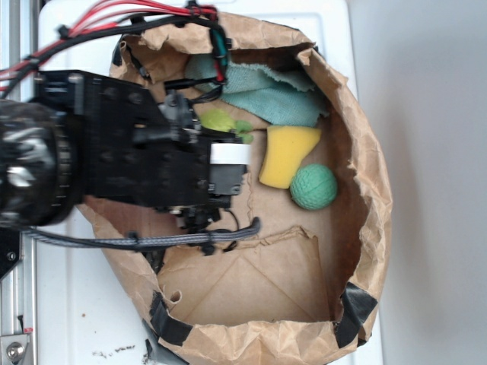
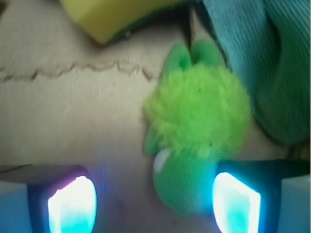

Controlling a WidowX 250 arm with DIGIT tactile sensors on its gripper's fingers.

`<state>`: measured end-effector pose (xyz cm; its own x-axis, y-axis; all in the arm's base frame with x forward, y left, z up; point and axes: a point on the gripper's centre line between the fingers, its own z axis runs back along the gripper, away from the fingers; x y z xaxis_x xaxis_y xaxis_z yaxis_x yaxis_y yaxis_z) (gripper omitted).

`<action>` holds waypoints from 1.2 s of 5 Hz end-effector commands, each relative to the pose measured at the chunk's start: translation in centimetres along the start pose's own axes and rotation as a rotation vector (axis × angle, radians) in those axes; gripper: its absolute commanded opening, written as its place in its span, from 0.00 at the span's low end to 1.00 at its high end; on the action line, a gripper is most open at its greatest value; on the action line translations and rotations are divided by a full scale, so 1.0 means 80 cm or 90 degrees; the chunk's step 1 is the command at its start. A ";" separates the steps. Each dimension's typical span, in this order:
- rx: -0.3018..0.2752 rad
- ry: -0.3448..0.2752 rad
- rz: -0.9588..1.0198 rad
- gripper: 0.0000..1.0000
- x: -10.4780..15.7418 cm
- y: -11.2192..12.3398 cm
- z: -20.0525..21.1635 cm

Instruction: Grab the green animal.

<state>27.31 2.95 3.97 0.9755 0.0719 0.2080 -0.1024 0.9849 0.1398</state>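
The green animal lies on the brown paper floor of the bag, its fuzzy lime tuft toward the teal cloth and its smooth duller-green end between my fingers, close against the right fingertip. My gripper is open and low over it; the left fingertip stands well apart from the toy. In the exterior view only part of the animal shows past the black arm, and the gripper itself is hidden under the arm.
A yellow sponge lies just right of the animal in the exterior view, but to its upper left in the wrist view. A round teal-green ball sits beside it. The teal cloth lies at the back. The brown paper bag wall rings everything.
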 end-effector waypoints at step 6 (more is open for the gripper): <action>0.027 -0.035 0.016 0.00 0.029 0.003 0.027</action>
<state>27.99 2.50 4.60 0.9778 0.0954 0.1864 -0.1289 0.9758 0.1768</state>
